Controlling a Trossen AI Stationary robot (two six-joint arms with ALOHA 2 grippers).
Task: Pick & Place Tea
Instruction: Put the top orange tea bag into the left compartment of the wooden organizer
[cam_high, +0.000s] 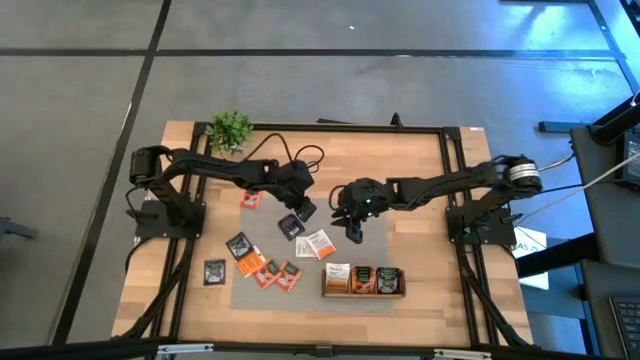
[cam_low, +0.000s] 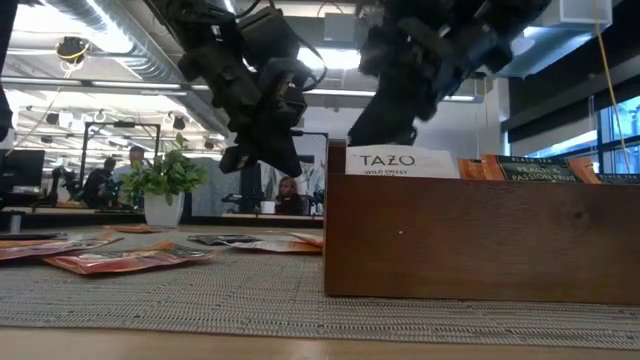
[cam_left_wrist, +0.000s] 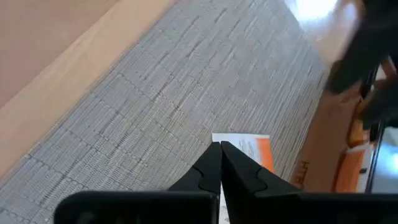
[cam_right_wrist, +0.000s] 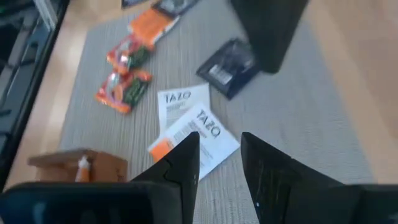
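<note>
Right gripper (cam_right_wrist: 217, 158): fingers parted, nothing between them, poised above two overlapping white Tazo sachets (cam_right_wrist: 189, 121) at mat (cam_high: 310, 298) centre. Left gripper (cam_left_wrist: 221, 163): fingers closed together, empty, near dark sachet (cam_high: 291, 226) at 10 o'clock from white pair. Wooden tray (cam_high: 362, 293) at 5 o'clock holds several sachets: partly filled. Orange-red sachets (cam_high: 268, 271) at 8 o'clock remain loose. Judgement: most of the work remains.

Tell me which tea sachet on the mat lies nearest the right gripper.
The white sachet with an orange edge, printed TAZO, lies just ahead of the right gripper, overlapping a second white one. The dark and red-orange sachets lie farther off.
</note>
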